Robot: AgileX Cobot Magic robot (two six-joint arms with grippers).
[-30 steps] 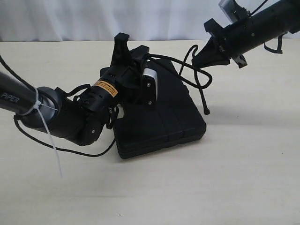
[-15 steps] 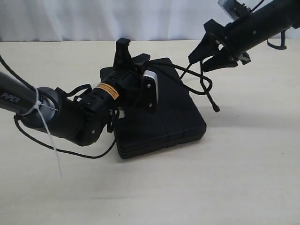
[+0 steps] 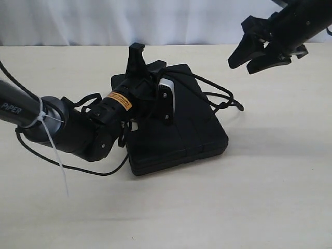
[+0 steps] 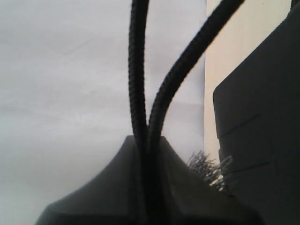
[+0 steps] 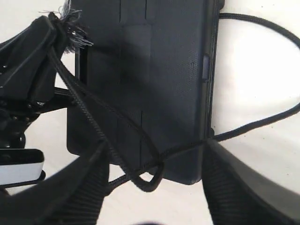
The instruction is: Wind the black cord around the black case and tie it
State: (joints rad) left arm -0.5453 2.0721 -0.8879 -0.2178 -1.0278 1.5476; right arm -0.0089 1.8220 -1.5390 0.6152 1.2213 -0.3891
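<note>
Nearest us, the pale worktop [image 3: 218, 207] lies bare. Taking the black case [image 3: 181, 132] as our dial, the left arm comes in from 9 o'clock with a white zip tie [image 3: 52, 148] around it. Its thin cable [image 3: 78, 167] lies on the worktop at 8.

The case lies flat. The left tool [image 4: 147, 145] sits over its 11 o'clock corner, pressed together on two strands of the black cord [image 3: 224, 98], and the frayed tuft [image 5: 70, 21] pokes out beside it. We judge this pinch to be the anchor, holding the strands across the lid while the free end is worked.

From there the cord runs over the lid to 2 o'clock and crosses itself in a small loop just off the case's edge. It may be a half-made knot, but the crossing is too small for us to be sure.

Farther off, at 1 o'clock, the right tool [image 3: 239, 68] hangs above the worktop, fingers spread with nothing between them, well apart from the loop.

The left wrist and its camera block [image 3: 167, 93] cover the case's 10 to 11 o'clock part, so a pass on that side looks cramped. Beyond is a white backdrop [image 3: 104, 21].
</note>
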